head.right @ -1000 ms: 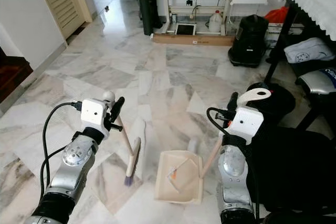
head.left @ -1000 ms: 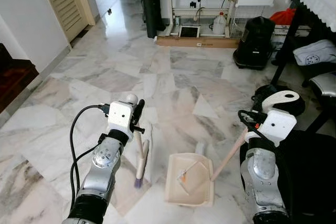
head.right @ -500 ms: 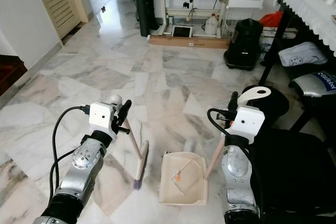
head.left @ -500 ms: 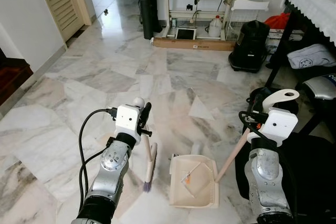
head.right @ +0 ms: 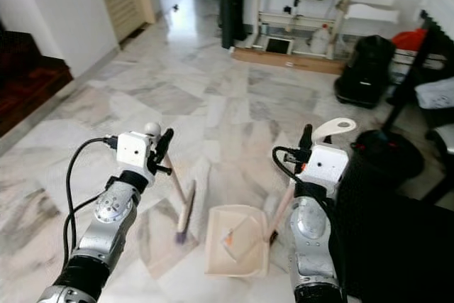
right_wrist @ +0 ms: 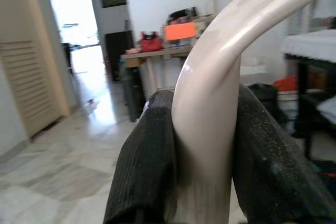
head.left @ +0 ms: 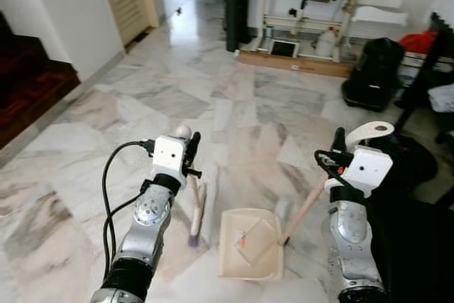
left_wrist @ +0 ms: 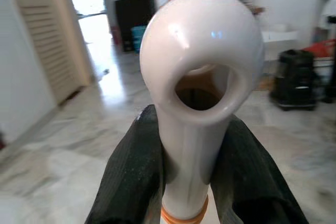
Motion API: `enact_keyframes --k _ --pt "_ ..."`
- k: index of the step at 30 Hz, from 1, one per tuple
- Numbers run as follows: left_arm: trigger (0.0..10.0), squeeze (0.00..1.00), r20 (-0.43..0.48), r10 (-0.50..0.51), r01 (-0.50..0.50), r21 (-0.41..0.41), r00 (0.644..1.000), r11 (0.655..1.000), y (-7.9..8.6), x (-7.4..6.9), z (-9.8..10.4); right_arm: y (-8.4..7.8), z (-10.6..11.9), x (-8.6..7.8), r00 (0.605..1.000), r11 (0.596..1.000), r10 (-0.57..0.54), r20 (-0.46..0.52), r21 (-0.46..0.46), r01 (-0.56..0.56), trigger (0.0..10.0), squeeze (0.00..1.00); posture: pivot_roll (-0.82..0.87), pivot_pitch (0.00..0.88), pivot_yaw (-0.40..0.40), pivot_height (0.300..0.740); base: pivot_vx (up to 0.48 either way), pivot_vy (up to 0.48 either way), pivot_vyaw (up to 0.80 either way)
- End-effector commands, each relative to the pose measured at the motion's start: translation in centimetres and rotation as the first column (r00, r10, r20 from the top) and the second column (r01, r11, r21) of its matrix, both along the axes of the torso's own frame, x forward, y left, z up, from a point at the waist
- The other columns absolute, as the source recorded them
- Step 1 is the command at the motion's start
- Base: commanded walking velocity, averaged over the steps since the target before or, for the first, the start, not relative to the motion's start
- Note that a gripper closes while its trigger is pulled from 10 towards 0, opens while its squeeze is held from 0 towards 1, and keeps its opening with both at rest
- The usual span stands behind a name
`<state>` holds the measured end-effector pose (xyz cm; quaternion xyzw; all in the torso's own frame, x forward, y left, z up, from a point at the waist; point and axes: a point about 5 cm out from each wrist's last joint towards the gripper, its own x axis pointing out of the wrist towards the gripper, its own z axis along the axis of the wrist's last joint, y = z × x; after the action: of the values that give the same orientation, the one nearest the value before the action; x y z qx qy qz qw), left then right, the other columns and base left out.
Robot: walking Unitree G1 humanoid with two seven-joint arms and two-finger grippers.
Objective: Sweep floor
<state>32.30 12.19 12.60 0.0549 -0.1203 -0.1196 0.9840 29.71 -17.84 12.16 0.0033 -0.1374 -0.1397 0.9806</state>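
Left eye view: my left jaws [head.left: 187, 152] clench the cream long-handled broom [head.left: 195, 207], bristles on the marble floor [head.left: 234, 115] just left of the cream plastic dustpan [head.left: 250, 252]; my right jaws [head.left: 339, 148] grasp its slanted handle.

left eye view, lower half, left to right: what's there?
Left gripper gripping the cream-handled broom → cream plastic dustpan holding small orange scraps → dustpan's long handle → right gripper gripping it.
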Motion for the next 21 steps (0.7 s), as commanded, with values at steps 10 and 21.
enact_keyframes --k 10,21 --pt "10.0 0.0 0.021 0.046 -0.047 0.041 0.999 0.998 0.52 0.33 0.55 0.11 1.81 0.6 0.998 1.0 0.0 0.067 0.003 0.0 10.0 0.0 -0.01 0.0 0.037 0.74 0.0 0.0 0.8" --pt "10.0 0.0 0.013 0.07 -0.07 0.037 0.997 0.997 0.51 0.09 0.4 0.25 1.7 0.48 0.998 1.0 0.004 0.062 0.012 -0.005 10.0 0.0 0.0 0.0 0.038 0.74 0.0 0.0 0.8"
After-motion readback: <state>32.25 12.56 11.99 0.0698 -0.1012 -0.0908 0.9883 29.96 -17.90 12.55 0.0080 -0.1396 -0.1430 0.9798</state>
